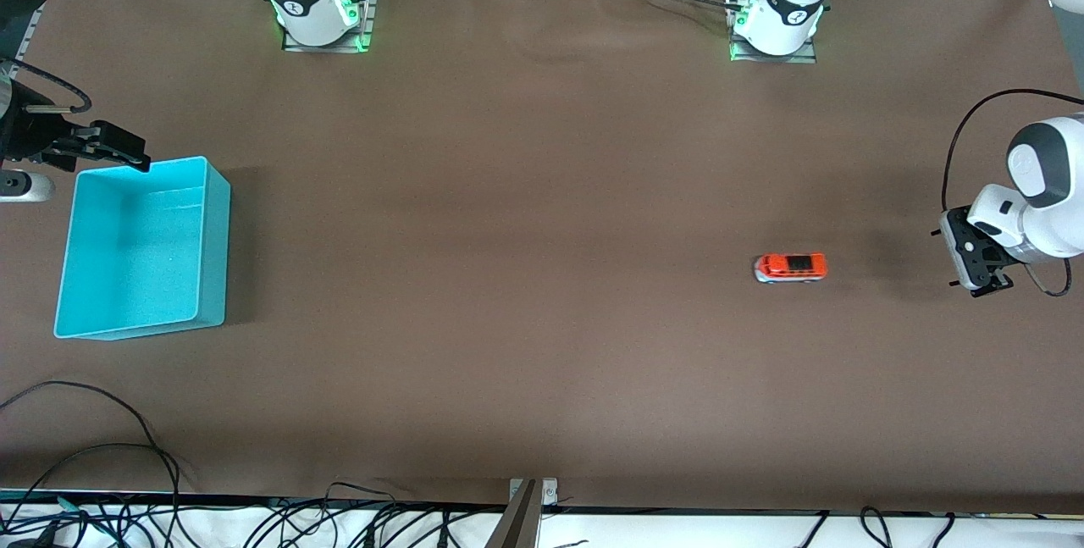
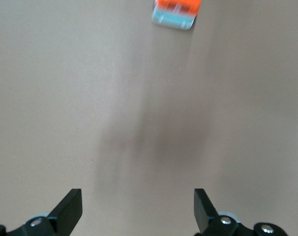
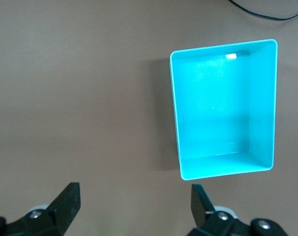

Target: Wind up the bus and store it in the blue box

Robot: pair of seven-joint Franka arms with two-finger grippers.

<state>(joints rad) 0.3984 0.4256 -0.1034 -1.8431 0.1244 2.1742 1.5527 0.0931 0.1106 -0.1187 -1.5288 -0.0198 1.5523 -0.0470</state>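
Note:
The bus (image 1: 790, 267), a small orange-red toy with a whitish-grey end, stands on the brown table toward the left arm's end. My left gripper (image 1: 961, 256) hovers beside it, farther toward that end, open and empty. In the left wrist view the bus (image 2: 176, 12) shows at the frame's edge, well clear of the open left gripper (image 2: 137, 211). The blue box (image 1: 216, 251), turquoise and empty, sits toward the right arm's end. My right gripper (image 1: 127, 154) is high above the table beside the box, open with nothing in it. The right wrist view shows the blue box (image 3: 174, 113) beside the open right gripper (image 3: 134, 206).
Both arm bases (image 1: 318, 10) (image 1: 775, 19) stand at the table edge farthest from the front camera. Black cables (image 1: 102, 446) lie on the table near the front edge by the right arm's end. A metal bracket (image 1: 525, 506) sits at the middle of that edge.

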